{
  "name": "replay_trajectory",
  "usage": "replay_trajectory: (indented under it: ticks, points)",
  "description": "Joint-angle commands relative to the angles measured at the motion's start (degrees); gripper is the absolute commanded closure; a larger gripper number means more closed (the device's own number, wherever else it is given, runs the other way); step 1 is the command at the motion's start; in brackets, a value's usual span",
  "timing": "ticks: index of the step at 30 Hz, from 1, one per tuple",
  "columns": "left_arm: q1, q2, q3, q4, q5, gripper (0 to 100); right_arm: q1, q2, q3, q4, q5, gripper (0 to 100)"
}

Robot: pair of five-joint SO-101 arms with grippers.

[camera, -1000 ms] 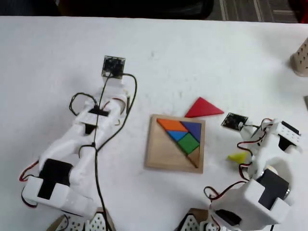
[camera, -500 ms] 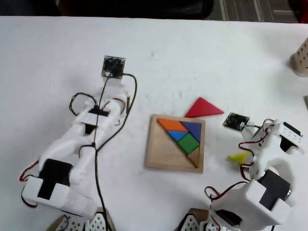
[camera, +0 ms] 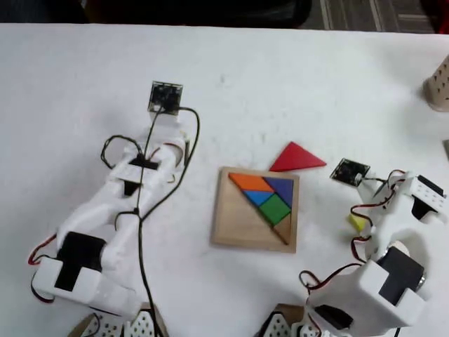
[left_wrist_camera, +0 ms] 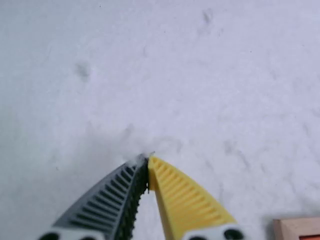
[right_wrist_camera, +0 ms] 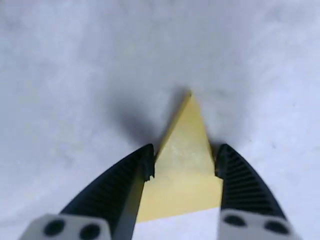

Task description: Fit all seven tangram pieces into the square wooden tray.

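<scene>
- White surface (camera: 295, 77): it carries both arms and the puzzle, with a beige perforated holder (camera: 440, 86) at its right edge, well apart from the work.
- Left arm (camera: 105, 217): it lies stretched along the surface's left side. The left gripper (left_wrist_camera: 147, 160) is clenched on nothing, tips down on bare surface, apparently parked to leave room for its partner.
- Right arm (camera: 382, 281): it stands at the near right corner, bent over the yellow triangle.
- Tray (camera: 235, 221): it sits mid-surface toward the near edge. Five coloured pieces (camera: 270, 200) fill the half facing the right edge, and the half facing the left edge is bare wood.
- Red triangle (camera: 296, 157): it lies loose on the surface just beside the tray's far right corner, one of two pieces not yet fitted.
- Yellow triangle (right_wrist_camera: 185, 145): it is between the tray and the right edge, with the right gripper (right_wrist_camera: 185, 157) grasping it across its flanks, its point poking forward, likely to carry it over.
- In the way: the open half lies beyond the fitted pieces, so the yellow triangle probably has to be lifted across them.
</scene>
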Motion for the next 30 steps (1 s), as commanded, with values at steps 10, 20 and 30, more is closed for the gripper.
replay_trajectory:
  ticks: [10, 20, 30]
  points:
    - [-0.92, -0.31, -1.58, -1.58, -0.53, 97, 4.79, -11.21, 0.70, 0.66, -14.86, 60.4]
    - [-0.92, -0.31, -1.58, -1.58, -0.53, 97, 5.41, -3.47, 3.25, -4.26, -14.86, 60.4]
    - [-0.92, -0.31, -1.58, -1.58, -0.53, 97, 5.41, 7.16, -0.97, -4.00, -14.86, 61.8]
